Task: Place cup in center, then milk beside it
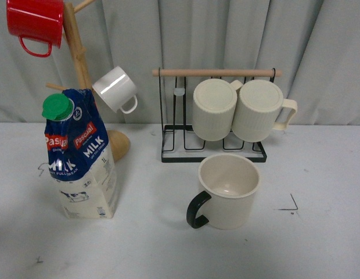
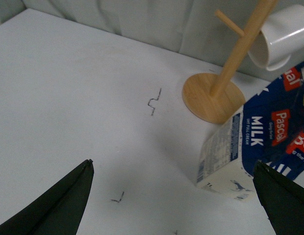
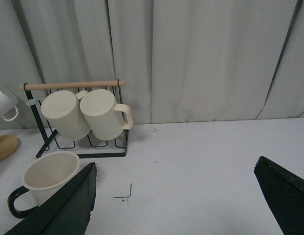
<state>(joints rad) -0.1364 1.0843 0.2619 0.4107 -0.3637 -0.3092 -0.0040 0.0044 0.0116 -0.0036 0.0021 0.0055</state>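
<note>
The cup [image 1: 229, 190], a wide cream mug with a black loop handle, stands upright on the white table in front of the wire rack; the right wrist view shows the cup [image 3: 45, 177] beside one finger. The milk [image 1: 81, 156], a blue-and-white carton with a green cap, stands at the left next to the wooden mug tree; its base shows as the milk [image 2: 245, 147] in the left wrist view. Neither arm appears in the front view. My left gripper [image 2: 174, 196] is open above bare table, close to the carton. My right gripper [image 3: 174, 196] is open over bare table, holding nothing.
A wooden mug tree [image 1: 81, 64] at the back left carries a red mug [image 1: 35, 23] and a small white mug [image 1: 116, 88]. A black wire rack [image 1: 212, 139] with a wooden bar holds two ribbed cream mugs [image 1: 241, 109]. Grey curtain hangs behind.
</note>
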